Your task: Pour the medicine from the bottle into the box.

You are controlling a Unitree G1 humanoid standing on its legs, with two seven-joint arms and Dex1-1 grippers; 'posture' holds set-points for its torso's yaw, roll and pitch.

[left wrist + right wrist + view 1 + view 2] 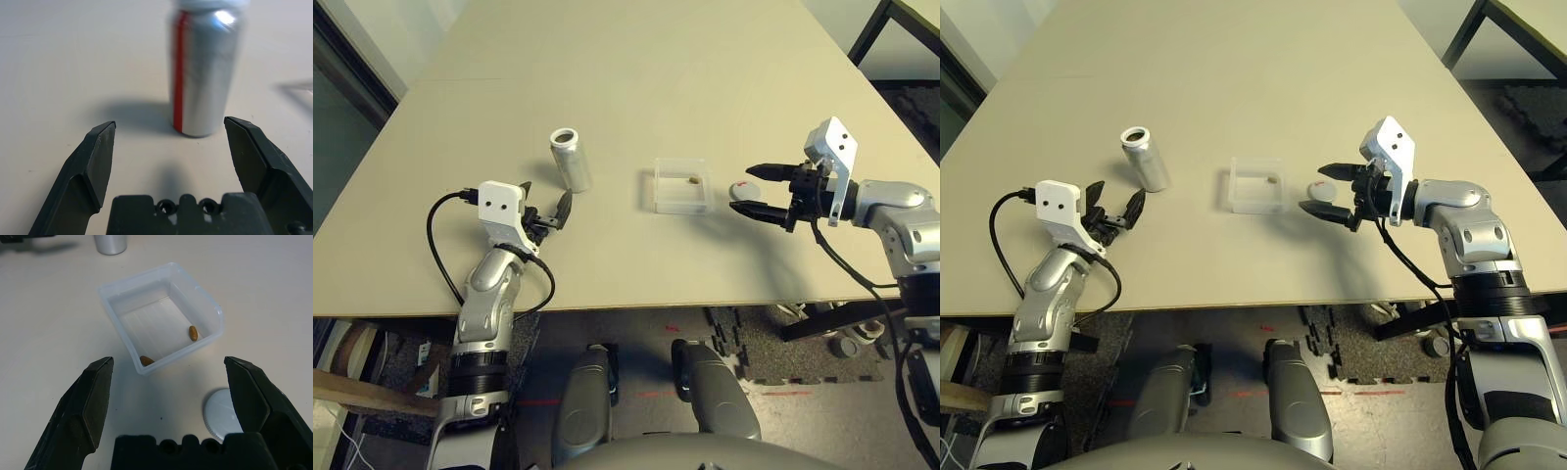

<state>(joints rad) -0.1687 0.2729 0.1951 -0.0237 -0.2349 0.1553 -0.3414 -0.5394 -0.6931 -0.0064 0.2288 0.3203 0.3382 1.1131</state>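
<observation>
1. Head camera, nearest first: left pincer [548,211] low at the table's [607,117] near edge, fingers spread, nothing between them. Just beyond it, apart from the fingertips, the bottle [572,159], upright, mouth open and dark. Further right, the box [682,185] with the medicine [691,179] as a brown speck inside. Right of the box, right pincer [756,190], spread wide and empty, pointing toward the box, with a grey cap [742,188] between the fingertips' line and the table.
2. Left wrist camera: black fingers [95,161] splayed apart, gripping nothing. Ahead of them, clear of both tips, the silver bottle, standing, red stripe down its side.
3. Right wrist camera: fingers [90,404] wide apart, empty. Just ahead, the clear box, two brown pellets on its floor, one by a corner. Cap close to one fingertip, outside the box.
</observation>
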